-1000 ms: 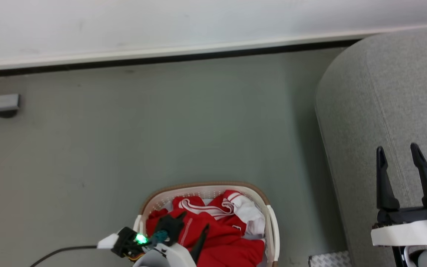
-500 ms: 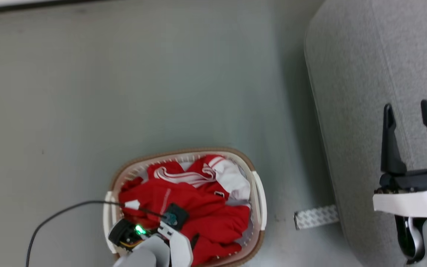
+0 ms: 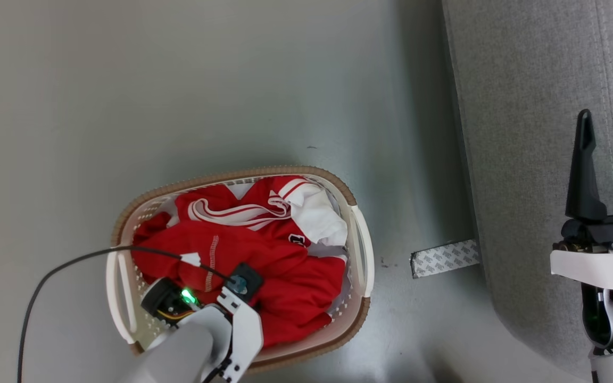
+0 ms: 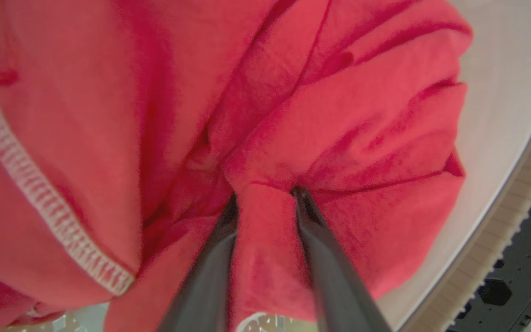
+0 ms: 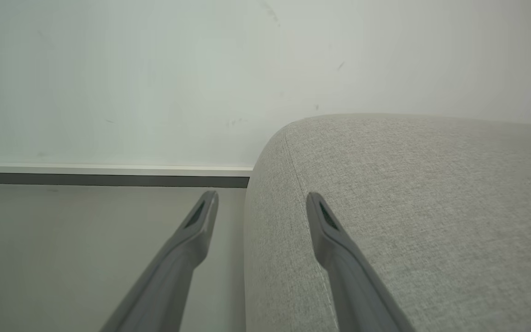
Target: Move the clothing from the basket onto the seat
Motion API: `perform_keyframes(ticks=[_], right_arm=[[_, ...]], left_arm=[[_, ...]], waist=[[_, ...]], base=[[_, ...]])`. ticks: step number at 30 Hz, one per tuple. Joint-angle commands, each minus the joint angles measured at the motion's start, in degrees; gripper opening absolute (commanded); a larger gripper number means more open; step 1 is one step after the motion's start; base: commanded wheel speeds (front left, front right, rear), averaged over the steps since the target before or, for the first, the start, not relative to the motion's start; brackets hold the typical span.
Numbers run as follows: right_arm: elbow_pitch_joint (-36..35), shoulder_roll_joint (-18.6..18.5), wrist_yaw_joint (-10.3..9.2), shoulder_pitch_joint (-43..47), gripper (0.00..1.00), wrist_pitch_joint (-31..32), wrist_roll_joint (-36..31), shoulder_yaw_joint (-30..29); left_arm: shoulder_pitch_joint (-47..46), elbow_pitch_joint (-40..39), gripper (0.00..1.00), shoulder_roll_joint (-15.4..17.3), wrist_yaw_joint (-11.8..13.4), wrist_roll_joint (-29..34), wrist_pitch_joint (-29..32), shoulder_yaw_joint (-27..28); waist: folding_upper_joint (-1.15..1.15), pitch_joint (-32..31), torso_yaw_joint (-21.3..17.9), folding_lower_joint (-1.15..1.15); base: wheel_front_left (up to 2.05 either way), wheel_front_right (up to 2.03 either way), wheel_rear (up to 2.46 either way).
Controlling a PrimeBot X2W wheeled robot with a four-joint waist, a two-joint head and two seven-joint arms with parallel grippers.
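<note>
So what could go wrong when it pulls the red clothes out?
The left pincer has just one small fold of the clothing between its fingers, so it might slip free. The clothing lies tangled, so too much could lift together and drag the basket. The black cable could snag on its rim.

Left wrist view. Gripper (image 4: 266, 196) pushed down into red clothing (image 4: 339, 115); both dark fingers (image 4: 208, 276) sunk among folds. A ridge of the fabric stands between the fingertips, touching both. Whether it is clamped: cannot tell. White zigzag stitching (image 4: 39, 198) runs diagonally at left. Cream basket (image 4: 505, 115) wall at right, ribbed brown rim (image 4: 530, 177) beyond it.
</note>
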Motion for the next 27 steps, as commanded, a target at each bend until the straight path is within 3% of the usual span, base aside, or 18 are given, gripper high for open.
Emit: perform_keyframes(ticks=[1, 6, 18, 27], right_arm=[[-0.16, -0.09, -0.12, -0.51, 1.0, -0.16, -0.54, -0.59], [0.85, -0.1, -0.12, 1.83, 1.0, -0.16, -1.91, -1.61], [4.56, -0.1, -0.12, 9.99, 1.0, -0.16, -3.17, -2.38], [6.27, -0.12, -0.13, 16.88, 1.0, -0.16, -4.21, -1.24]], left_arm=[[-0.58, 0.86, 0.0, -0.1, 0.13, -1.31, -0.78, -0.94], [-0.51, 1.91, 0.0, -1.86, 0.13, -4.29, -4.65, -1.22], [6.9, -0.01, 0.0, -4.63, 0.42, -13.15, -13.78, 3.08], [12.05, -8.72, 0.0, -3.98, 4.64, -16.52, -16.67, 6.95]], waist=[[0.0, 0.0, 0.33, -0.01], [0.0, -4.43, 2.55, -0.01], [0.0, -24.48, 8.03, -0.01], [0.0, -35.34, 11.46, -0.01]], base=[[0.0, 0.0, 0.0], [0.0, 0.0, 0.0], [0.0, 0.0, 0.0], [0.0, 0.0, 0.0]])
